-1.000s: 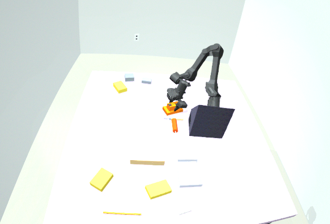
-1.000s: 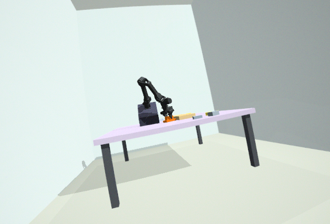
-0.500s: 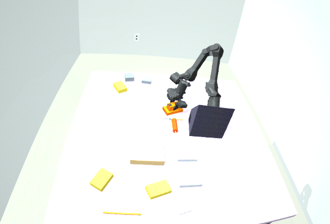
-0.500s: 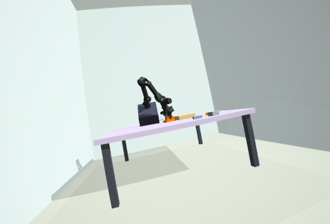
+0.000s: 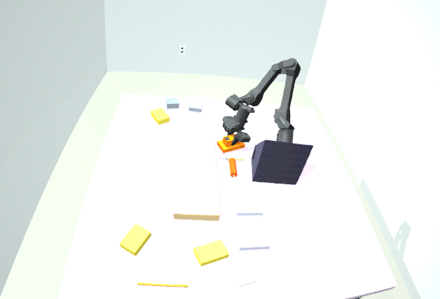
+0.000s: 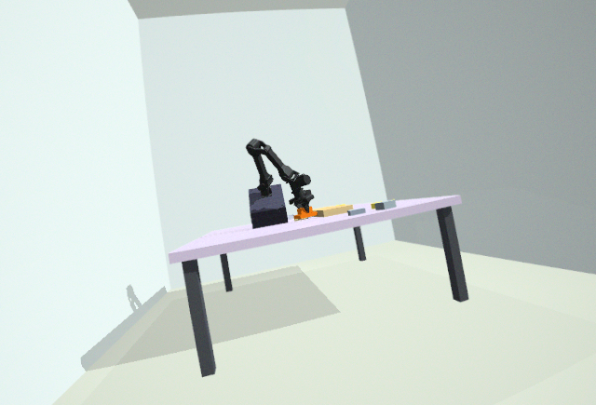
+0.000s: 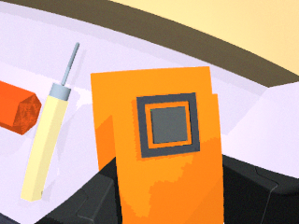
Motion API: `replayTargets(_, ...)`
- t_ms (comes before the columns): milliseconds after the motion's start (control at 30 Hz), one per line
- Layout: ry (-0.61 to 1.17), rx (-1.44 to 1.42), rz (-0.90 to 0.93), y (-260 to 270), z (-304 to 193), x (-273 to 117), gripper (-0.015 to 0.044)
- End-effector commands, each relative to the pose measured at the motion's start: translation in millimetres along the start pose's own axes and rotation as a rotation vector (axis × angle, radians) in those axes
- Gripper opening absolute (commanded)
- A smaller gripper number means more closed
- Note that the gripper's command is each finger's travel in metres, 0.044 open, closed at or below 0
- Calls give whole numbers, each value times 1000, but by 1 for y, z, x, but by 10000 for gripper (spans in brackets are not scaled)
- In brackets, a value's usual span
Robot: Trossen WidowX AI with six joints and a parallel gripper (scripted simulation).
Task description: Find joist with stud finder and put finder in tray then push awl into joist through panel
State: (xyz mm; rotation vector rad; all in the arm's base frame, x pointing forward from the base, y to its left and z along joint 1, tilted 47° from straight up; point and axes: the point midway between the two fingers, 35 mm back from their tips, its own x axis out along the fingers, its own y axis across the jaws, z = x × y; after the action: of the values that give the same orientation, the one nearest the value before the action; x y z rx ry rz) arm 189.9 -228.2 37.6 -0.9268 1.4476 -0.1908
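Note:
The orange stud finder (image 5: 231, 147) (image 6: 302, 215) (image 7: 154, 84), with a dark-framed grey square on top, is at table height beside the floor panel (image 5: 196, 217) (image 6: 336, 209) (image 7: 243, 33). My gripper (image 5: 232, 139) (image 6: 306, 209) (image 7: 160, 159) is shut on its raised part, one finger at each side. I cannot tell whether its base touches the table. A tool with a pale yellow handle and thin grey shaft (image 5: 236, 159) (image 7: 49, 135), perhaps the awl, lies beside it. An orange-red handle (image 5: 232, 167) (image 7: 16, 107) lies close by. The tray (image 5: 254, 247) is nearer the top camera. The joist is hidden.
The dark box (image 5: 280, 162) (image 6: 268, 206) stands by the arm's base. Yellow blocks (image 5: 159, 115) (image 5: 135, 239) (image 5: 211, 252), grey blocks (image 5: 172, 103) (image 5: 194, 108) and a thin yellow stick (image 5: 162, 284) lie around the panel. The panel's top is washed out in the top view.

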Motion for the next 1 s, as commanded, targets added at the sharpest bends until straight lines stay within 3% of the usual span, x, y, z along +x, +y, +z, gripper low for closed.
replayTargets(0,-9,7,-14,-7,10,-20,0)
replayTargets(433,-10,6,-20,-3,22,-84,0)
replayTargets(967,-5,112,-46,-33,56,-83,0)
